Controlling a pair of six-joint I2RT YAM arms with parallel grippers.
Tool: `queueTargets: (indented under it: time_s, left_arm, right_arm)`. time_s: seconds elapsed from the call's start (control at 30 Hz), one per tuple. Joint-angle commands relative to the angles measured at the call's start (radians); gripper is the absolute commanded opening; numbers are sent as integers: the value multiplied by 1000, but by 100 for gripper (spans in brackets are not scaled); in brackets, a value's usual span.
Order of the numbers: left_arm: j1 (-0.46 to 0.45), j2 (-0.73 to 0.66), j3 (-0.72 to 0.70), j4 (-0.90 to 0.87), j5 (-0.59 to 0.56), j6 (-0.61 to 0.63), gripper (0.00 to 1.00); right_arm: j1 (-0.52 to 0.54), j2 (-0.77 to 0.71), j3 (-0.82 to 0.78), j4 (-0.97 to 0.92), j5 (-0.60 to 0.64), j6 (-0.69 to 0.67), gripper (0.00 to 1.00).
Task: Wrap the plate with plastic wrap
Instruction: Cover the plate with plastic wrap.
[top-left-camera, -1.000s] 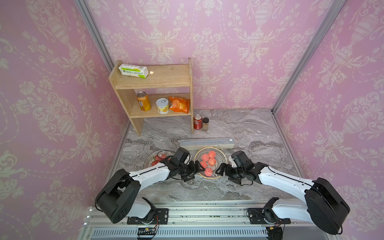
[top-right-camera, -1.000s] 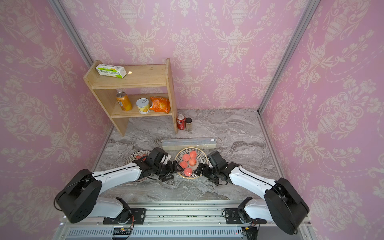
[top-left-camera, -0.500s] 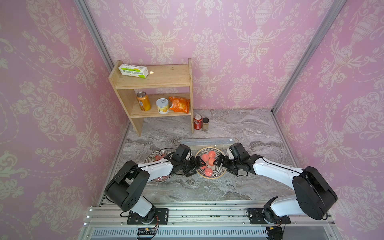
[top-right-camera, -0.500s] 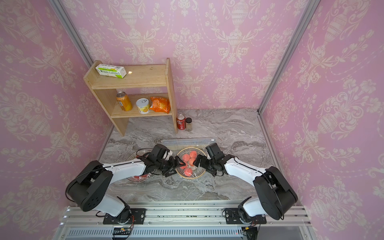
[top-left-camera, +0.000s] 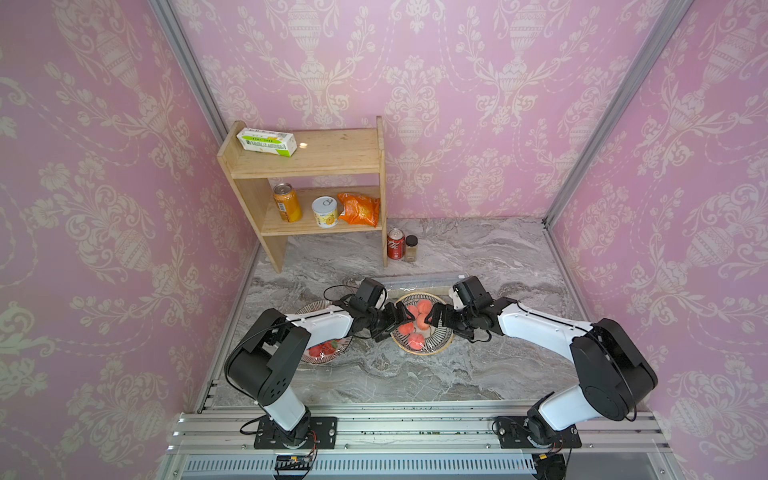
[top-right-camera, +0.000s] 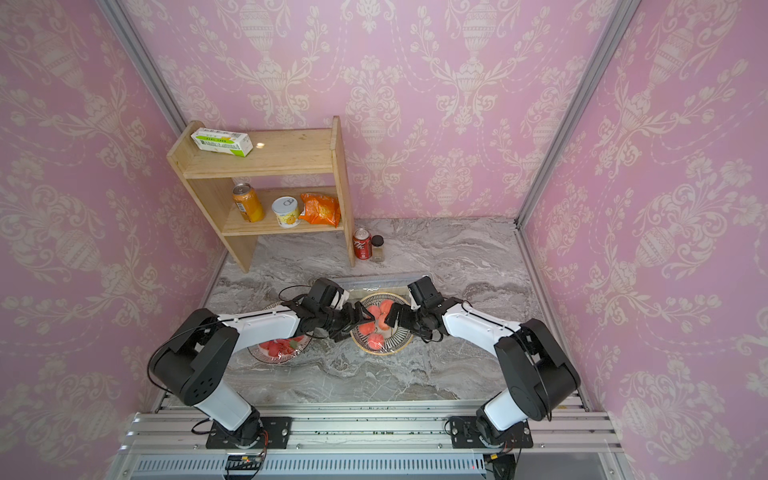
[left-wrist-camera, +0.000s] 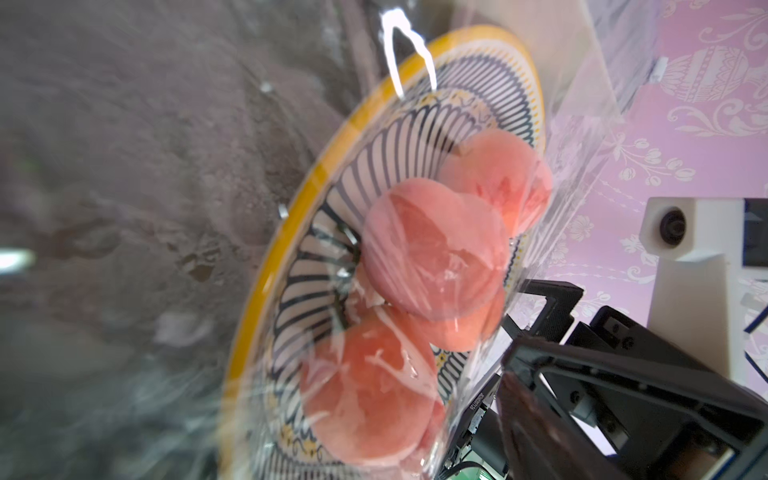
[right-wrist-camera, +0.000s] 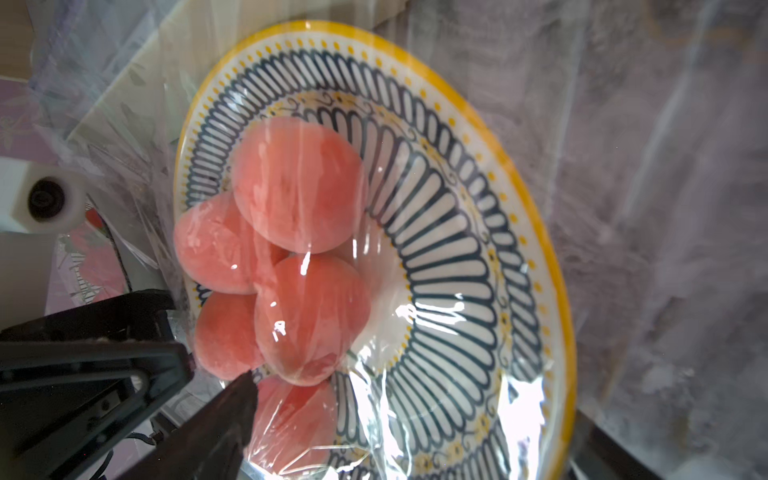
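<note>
— Pincers, how do they stand?
— Left pincer (top-left-camera: 397, 319) and right pincer (top-left-camera: 437, 319) both gape wide, at the left and right edges of the plate (top-left-camera: 436, 348).
— And the plastic wrap (right-wrist-camera: 457, 307)?
— Stretched over plate and peaches (top-left-camera: 417, 322), mid worktop (top-left-camera: 478, 374). Its box (top-left-camera: 419, 279) lies just on the far side.

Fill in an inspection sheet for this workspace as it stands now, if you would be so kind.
Surface: grey marble tabletop, veined.
Job's things: plate of pink fruit with plastic wrap draped over it; wrap box behind the plate.
Clutter: second plate under the left arm; shelf holding a carton, cans and a bag; red can and jar beside it.
Grippers: left gripper and right gripper both open, at opposite sides of the plate.
Cables: black cable looped by that arm.
Surroundings: pink patterned walls.
</note>
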Motion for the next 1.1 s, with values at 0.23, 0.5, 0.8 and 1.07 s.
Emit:
queueTargets:
  time_s: [0.23,0.5,0.8,1.07]
  left_arm:
    - [119,-50,26,-141,-25,165,92]
    - [90,62,119,-65,56,146,91]
    - [58,11,73,-86,7,151,91]
    - [105,-115,114,-403,-227,329,92]
  right_arm:
    - [-57,39,55,-69,8,-92,100]
    - [-32,90,128,-30,-56,-86,100]
    - [-5,52,93,-49,-13,-74,100]
    - [-186,-137,5,-149,31,-152,100]
